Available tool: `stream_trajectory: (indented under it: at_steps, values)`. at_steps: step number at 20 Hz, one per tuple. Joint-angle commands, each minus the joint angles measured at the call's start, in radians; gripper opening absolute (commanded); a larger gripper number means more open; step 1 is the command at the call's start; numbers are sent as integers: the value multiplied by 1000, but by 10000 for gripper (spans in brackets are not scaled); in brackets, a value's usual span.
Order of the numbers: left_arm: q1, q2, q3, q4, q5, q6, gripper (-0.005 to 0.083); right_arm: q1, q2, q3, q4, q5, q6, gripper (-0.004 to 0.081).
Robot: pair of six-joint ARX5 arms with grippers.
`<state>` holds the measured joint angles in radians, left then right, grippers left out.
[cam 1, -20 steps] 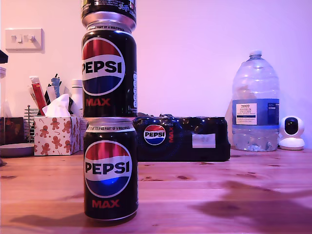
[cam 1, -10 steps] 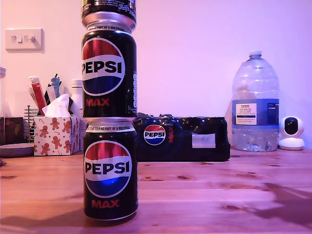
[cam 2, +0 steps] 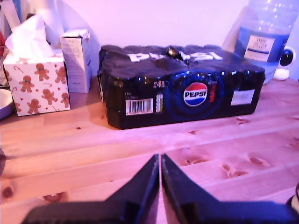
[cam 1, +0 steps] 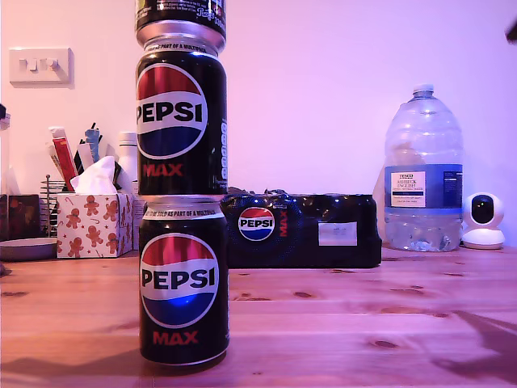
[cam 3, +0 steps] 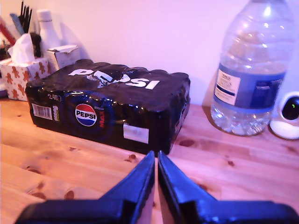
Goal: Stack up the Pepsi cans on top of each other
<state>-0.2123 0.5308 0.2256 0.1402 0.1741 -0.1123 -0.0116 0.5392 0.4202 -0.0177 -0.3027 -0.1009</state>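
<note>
**Kid:** Where are the cans?

**Me:** They stand in a tower on the table (cam 1: 363, 323), near the exterior view's left. The bottom can (cam 1: 183, 279) sits on the wood. The middle can (cam 1: 181, 117) sits on its top. A third can (cam 1: 179, 12) sits on that, but only its base shows.

**Kid:** Are your grippers holding one?

**Me:** No. My first gripper (cam 2: 160, 179) is squeezed closed with nothing in it. My second gripper (cam 3: 156, 179) is the same. Both face the multipack (cam 2: 180, 84), and no can shows near their tips.

**Kid:** So what now?

**Me:** I think the stacking looks done. The best thing is to stay clear and move slowly, so I don't bump the tower.
</note>
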Motion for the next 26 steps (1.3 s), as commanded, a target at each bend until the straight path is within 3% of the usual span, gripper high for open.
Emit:
stream_trajectory:
  at_steps: [1,6,12,26]
  values:
    - [1,-19,-22,3,2,14,-20,5,-50,-40,-7,2,13,-13]
    - [0,-94,-22,-54,2,61,-20,5,-171,-93,-106,21,14,-13]
    - [0,-148,-22,-74,1,60,-19,5,-204,-85,-116,18,69,-13]
    - [0,-145,-22,-384,1,60,-19,5,-203,-85,-499,19,69,-13]
